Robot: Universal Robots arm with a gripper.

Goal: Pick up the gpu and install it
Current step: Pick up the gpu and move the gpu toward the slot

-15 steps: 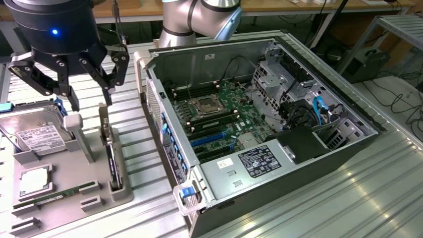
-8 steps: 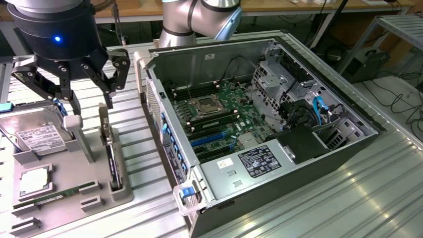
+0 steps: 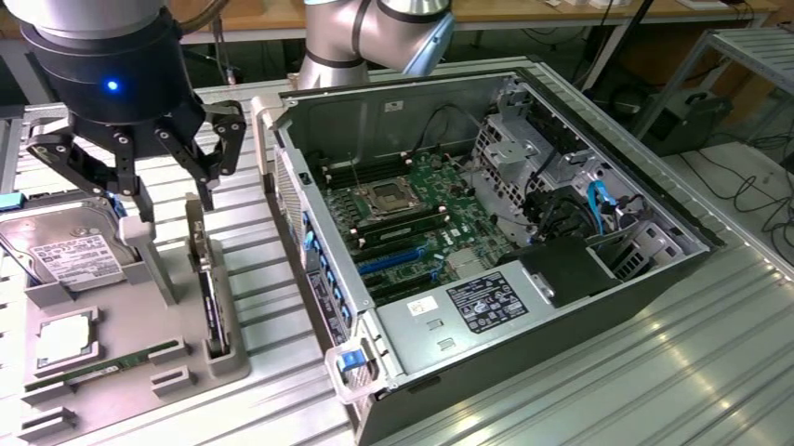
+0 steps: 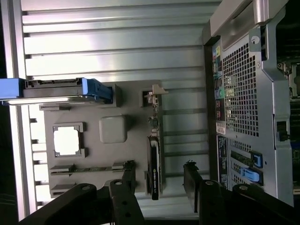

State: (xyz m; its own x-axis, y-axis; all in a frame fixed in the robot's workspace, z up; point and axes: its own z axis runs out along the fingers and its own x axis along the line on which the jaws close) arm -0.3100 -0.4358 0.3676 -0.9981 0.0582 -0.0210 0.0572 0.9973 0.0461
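Claw [image 3: 167,197] open, fingers spread wide with nothing between the pads, and it hangs over the grey parts tray [image 3: 167,321]. The gpu [image 3: 211,297] sits directly beneath the claw, standing on edge in its slot in the tray, so we see it as a thin dark strip with the metal bracket at the far end. From the wrist view the claw [image 4: 159,171] straddles the gpu [image 4: 153,154]: one fingertip lies on each side of the card with a visible gap on both sides, and we see no contact. The card is not lifted and still rests in the tray [image 4: 93,154]. Under the claw's other side are the hard drive [image 3: 69,251] with its white label, a square processor [image 3: 65,339] and the long memory stick [image 3: 106,365], all in their own recesses, apart from the gpu. The open computer case [image 3: 372,102] lies just beside the tray, on the exterior view's right of the claw, side panel off and motherboard [image 3: 422,223] exposed. In the wrist view the perforated rear of the case [image 4: 239,93] stands near the finger on that side. Tray and case both rest on the slatted aluminium table [image 3: 694,372]
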